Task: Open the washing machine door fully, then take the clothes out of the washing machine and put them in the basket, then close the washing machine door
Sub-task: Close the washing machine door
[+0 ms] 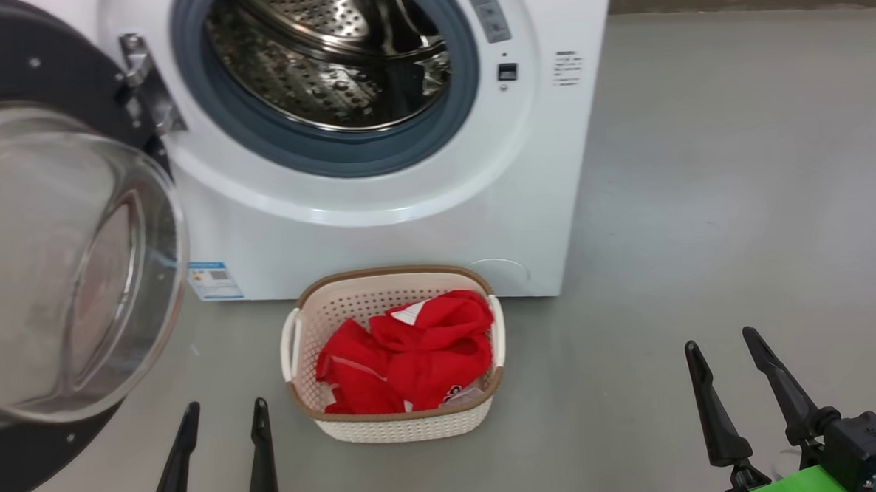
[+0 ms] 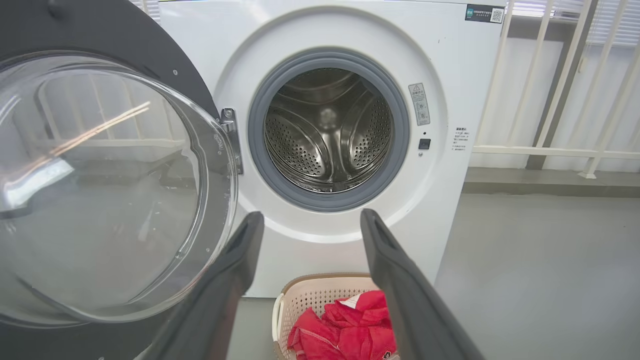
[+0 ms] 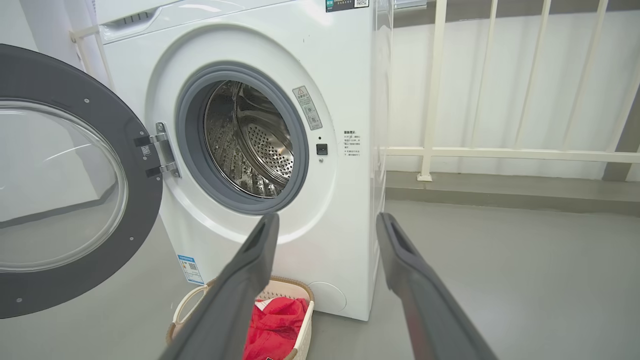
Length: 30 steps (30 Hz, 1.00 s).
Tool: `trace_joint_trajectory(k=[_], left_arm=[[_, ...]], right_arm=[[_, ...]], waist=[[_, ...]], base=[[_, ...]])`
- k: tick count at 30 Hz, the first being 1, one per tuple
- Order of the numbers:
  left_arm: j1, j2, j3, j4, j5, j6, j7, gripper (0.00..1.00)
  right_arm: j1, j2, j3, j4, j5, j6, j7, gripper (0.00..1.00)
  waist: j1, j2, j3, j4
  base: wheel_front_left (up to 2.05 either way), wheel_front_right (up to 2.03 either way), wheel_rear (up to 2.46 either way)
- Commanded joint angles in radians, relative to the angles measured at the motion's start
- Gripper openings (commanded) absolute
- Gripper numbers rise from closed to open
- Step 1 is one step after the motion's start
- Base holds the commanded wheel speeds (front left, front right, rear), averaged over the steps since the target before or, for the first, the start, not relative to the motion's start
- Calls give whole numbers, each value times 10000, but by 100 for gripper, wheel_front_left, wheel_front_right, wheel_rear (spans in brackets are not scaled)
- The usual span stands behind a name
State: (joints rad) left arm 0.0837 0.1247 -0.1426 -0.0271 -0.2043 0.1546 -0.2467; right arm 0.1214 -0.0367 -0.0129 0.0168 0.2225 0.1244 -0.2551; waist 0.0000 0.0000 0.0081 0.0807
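Note:
The white washing machine stands ahead with its steel drum bare. Its door, black-rimmed with a bulging glass bowl, hangs swung wide open at the left. On the floor in front of the machine sits the cream basket, holding the red clothes. My left gripper is open near the bottom edge, left of the basket and just below the door. My right gripper is open at the lower right, well apart from the basket. The wrist views show the door, drum and clothes.
Grey floor stretches to the right of the machine. Behind it runs a white railing along a low ledge. A blue label sticker sits on the machine's lower left front.

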Motion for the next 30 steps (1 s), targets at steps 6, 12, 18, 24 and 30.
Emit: trace_joint_trajectory(k=[6, 12, 18, 24, 30], left_arm=[[-132, 189, 315, -509, 169, 229, 8, 100], [-105, 253, 336, -723, 238, 369, 55, 100], [-61, 320, 336, -877, 321, 495, 99, 100], [-30, 336, 280, -990, 358, 578, 167, 100], [-7, 375, 285, -1075, 332, 629, 190, 100]], right_arm=[[-366, -135, 294, -347, -86, 63, 47, 100], [-347, -135, 358, -350, -10, 63, 43, 100], [-363, -135, 490, -367, 12, 63, 27, 100], [-349, -135, 584, -384, 6, 63, 18, 100], [-351, -135, 684, -432, -40, 63, 39, 100]], waist=[[0, 0, -62, 1099], [0, 0, -55, 1792], [0, 0, -99, 2347], [0, 0, -157, 2855], [0, 0, -151, 3315]], base=[[0, 0, 0], [0, 0, 0], [0, 0, 0], [0, 0, 0], [0, 0, 0]])
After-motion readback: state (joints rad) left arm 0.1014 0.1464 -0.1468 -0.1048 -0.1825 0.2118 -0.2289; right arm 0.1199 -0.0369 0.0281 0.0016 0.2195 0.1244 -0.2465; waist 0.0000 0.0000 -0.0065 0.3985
